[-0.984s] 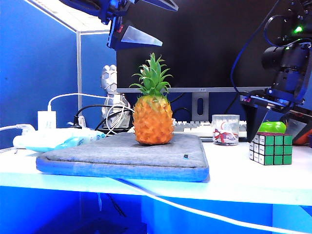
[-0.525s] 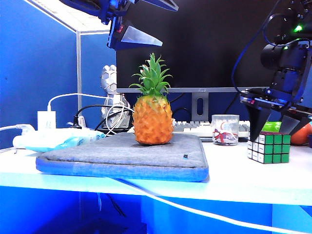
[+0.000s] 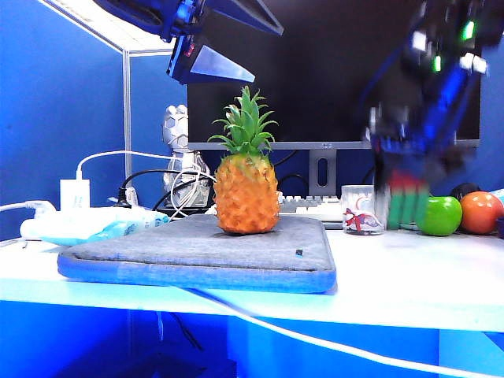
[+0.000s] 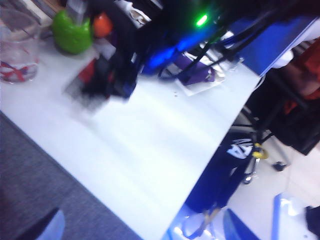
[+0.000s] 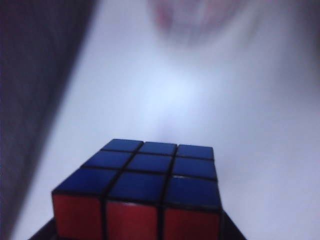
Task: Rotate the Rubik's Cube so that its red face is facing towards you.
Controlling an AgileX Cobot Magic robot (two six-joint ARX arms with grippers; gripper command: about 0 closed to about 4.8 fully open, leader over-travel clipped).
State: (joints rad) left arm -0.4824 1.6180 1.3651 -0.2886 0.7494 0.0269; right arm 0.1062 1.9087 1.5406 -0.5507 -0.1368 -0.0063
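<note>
The right arm reaches down from the upper right of the exterior view, heavily blurred, with the right gripper (image 3: 405, 197) pointing downward over the white table (image 3: 409, 276). Its fingers are closed on the Rubik's Cube (image 3: 407, 201), which hangs clear of the table top, just right of the glass cup (image 3: 361, 209) and left of the green apple (image 3: 439, 215). In the right wrist view the cube (image 5: 142, 197) sits close under the camera, showing a blue side and a strip of red squares (image 5: 135, 220); whether that strip is the red face I cannot tell.

The left arm is held high at the upper left, above the pineapple (image 3: 247, 177) on the grey mat (image 3: 197, 252). The left gripper (image 3: 216, 39) has its jaws spread apart with nothing between them.
</note>
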